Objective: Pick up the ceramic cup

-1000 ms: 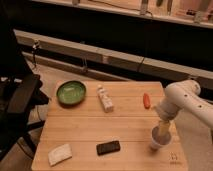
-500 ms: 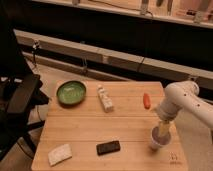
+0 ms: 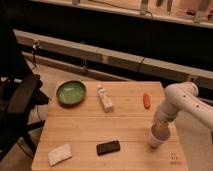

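- Dark wall panels and a pale ledge run behind a light wooden slatted worktop (image 3: 95, 125), with a black chair (image 3: 20, 100) standing off its left edge.
- On the right part of the worktop, near the front edge, stands the small plain white ceramic cup (image 3: 156, 142), upright, with its rim turned up.
- From the right side the robot's white arm (image 3: 180, 100) bends down to the cup, and the tool (image 3: 160, 131) sits at the cup's rim, covering the upper part of it.
- Whether the tool is open, closed or gripping the cup cannot be told from this view.
- The cup's base appears to rest on the worktop.
- At the back left lies a round green bowl (image 3: 71, 93), much larger than the cup and well apart from it.
- Just to the right of the bowl a white bottle with a label (image 3: 105, 98) lies on its side.
- A small orange-red oblong object (image 3: 146, 100) lies at the back right, behind the cup and near the arm.
- Along the front edge lie a flat black rectangular object (image 3: 108, 147) in the middle and a pale whitish block (image 3: 60, 154) at the left corner.
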